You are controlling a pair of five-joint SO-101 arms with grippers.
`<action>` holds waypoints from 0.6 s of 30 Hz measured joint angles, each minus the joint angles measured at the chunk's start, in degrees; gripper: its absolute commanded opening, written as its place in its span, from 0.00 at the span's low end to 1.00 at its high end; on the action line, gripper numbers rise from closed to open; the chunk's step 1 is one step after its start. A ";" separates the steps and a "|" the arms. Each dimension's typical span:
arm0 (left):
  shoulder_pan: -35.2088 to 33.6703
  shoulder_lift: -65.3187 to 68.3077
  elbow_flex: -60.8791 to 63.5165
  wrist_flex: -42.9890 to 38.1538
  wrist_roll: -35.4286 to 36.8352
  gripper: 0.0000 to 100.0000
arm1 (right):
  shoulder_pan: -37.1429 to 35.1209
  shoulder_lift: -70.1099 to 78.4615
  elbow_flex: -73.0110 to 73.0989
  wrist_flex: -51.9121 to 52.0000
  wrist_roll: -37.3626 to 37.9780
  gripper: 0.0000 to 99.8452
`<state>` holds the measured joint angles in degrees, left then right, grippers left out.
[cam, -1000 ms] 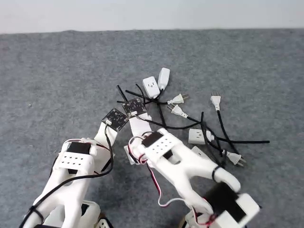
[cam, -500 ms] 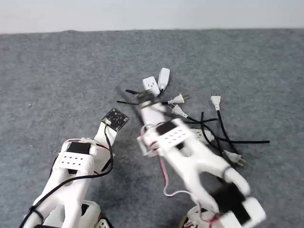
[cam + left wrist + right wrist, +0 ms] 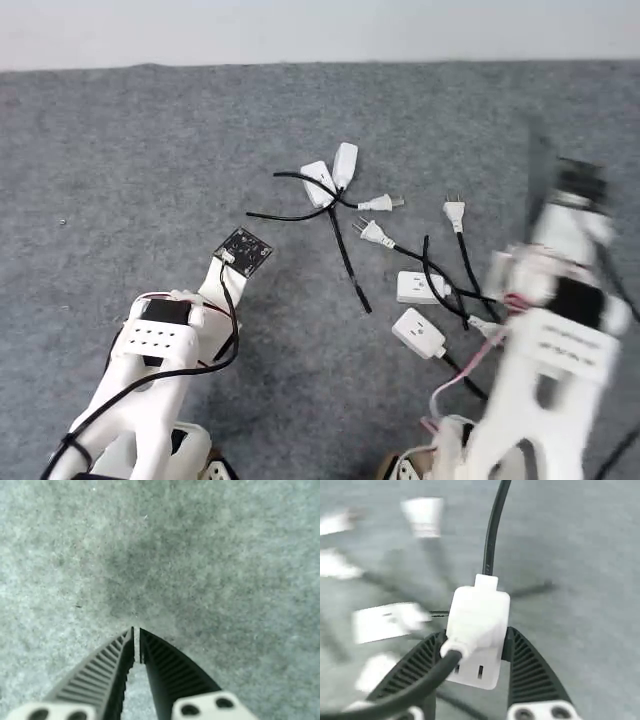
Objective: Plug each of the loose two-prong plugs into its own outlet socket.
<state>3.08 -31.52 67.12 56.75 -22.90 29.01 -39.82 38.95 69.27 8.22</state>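
Right pincer (image 3: 475,632) clamps a white outlet socket (image 3: 477,612), its cord (image 3: 492,535) cut off, blurred white shapes (image 3: 385,622) beyond it; left pincer (image 3: 136,630) pinched together, empty.

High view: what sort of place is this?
Probably a robot test bench, not a home: a grey mat against a bare wall, loose plugs and sockets on short cords, and one socket in the right gripper.
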 measured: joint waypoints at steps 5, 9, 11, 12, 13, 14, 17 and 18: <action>3.60 0.00 0.00 0.00 3.25 0.02 | 20.84 7.47 0.09 -9.58 6.95 0.01; 11.16 0.00 -0.44 0.00 14.51 0.02 | 30.51 16.88 0.09 -18.90 10.29 0.01; 16.70 0.00 -1.49 0.18 21.01 0.03 | 33.14 21.63 0.09 -22.24 11.34 0.04; 19.96 0.00 -2.20 0.44 23.38 0.05 | 34.20 24.18 -0.09 -23.38 11.69 0.06; 23.21 0.00 -2.73 0.53 25.67 0.08 | 35.08 26.64 -0.97 -24.18 11.87 0.09; 26.20 0.00 -3.25 0.53 27.25 0.11 | 35.96 28.84 -1.85 -24.79 11.87 0.12; 33.85 0.00 -5.89 0.44 29.01 0.21 | 38.24 35.43 -6.15 -25.41 11.87 0.21; 35.52 0.00 -7.03 0.18 29.36 0.22 | 38.86 37.45 -7.65 -25.41 11.78 0.22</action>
<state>38.59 -31.52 60.09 56.92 6.46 67.87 -2.37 31.30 43.87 20.00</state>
